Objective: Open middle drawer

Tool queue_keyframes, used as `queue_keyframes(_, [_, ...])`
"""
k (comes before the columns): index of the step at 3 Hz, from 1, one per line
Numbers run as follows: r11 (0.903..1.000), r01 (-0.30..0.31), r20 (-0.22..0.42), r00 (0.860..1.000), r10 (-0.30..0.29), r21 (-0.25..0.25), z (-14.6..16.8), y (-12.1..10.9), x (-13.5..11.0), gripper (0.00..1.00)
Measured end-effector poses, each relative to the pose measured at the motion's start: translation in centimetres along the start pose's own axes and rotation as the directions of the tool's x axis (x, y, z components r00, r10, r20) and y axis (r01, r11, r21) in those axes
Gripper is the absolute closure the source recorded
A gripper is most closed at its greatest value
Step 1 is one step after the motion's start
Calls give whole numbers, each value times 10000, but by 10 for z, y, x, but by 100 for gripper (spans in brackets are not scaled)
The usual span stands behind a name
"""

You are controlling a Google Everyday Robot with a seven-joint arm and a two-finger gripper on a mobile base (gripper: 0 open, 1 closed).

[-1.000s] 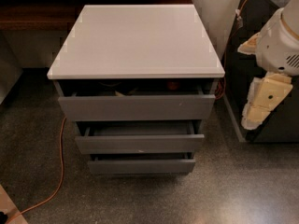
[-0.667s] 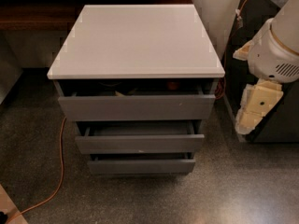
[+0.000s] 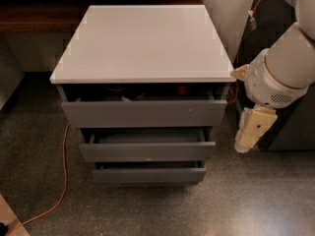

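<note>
Arm (image 3: 288, 63) comes in from upper right, wrist bent down. The gripper (image 3: 243, 145) hangs pointing at the floor, just off the front right corner of the counter (image 3: 142, 43), below its edge; it is wide open. The middle drawer (image 3: 147, 151) sits under the front edge, partly pulled out, left of gripper, apart from it

Cream gripper (image 3: 247, 135) is hanging right of the grey middle drawer (image 3: 147, 151); white top (image 3: 142, 38), orange cable (image 3: 63, 178), speckled floor (image 3: 256, 200) showing.
</note>
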State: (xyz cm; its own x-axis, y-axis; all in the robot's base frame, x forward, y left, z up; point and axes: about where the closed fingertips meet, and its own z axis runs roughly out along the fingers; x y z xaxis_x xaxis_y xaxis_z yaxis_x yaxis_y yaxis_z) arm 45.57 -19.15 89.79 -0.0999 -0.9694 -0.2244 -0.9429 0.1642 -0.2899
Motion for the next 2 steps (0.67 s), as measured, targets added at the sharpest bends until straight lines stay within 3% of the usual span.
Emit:
queue_keyframes(1, [9989,461,621,9970,-458,-34,29,-3,-5,0])
queue_keyframes(2, [9976,510,1357,9898,-441,-475,63,-10,-8,0])
